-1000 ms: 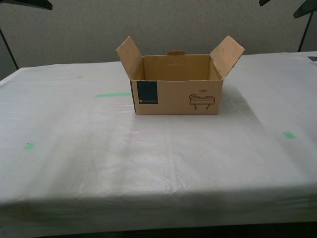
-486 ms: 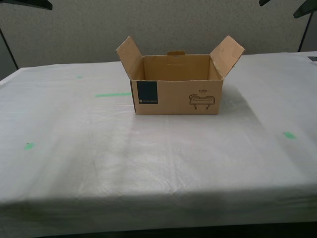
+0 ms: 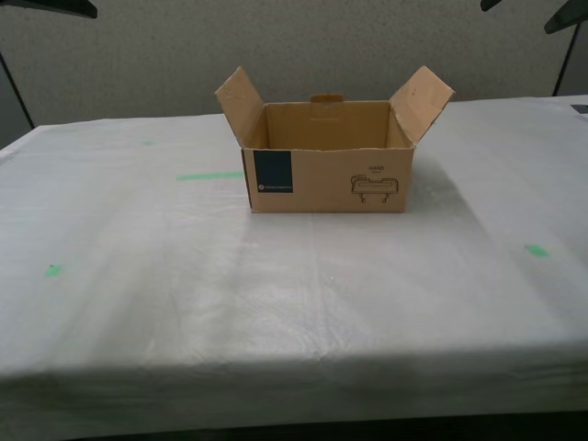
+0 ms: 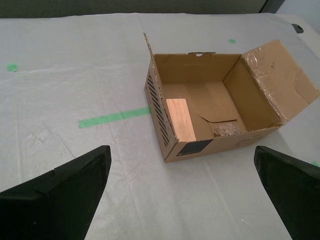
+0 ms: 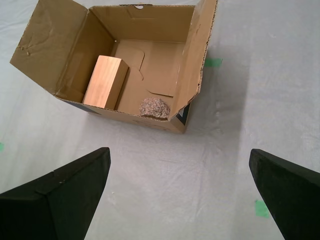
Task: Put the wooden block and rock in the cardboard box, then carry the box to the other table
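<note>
The cardboard box (image 3: 326,179) stands open on the other table (image 3: 276,303), its white cloth top wrinkled, both side flaps raised. In the exterior view its inside is hidden. Both wrist views look down into it. The wooden block (image 5: 106,81) lies on the box floor by one side wall, and the rock (image 5: 154,108) rests on the floor near the front wall. The second wrist view shows the same block (image 4: 180,119) and rock (image 4: 226,130). My first gripper (image 5: 179,150) and my second gripper (image 4: 181,155) hang open above the cloth in front of the box, apart from it, holding nothing.
Green tape marks dot the cloth: a strip (image 3: 209,175) beside the box and small squares (image 3: 537,250) (image 3: 54,270). A grey wall stands behind the table. Dark arm parts (image 3: 55,7) (image 3: 562,16) poke in at the exterior view's top corners.
</note>
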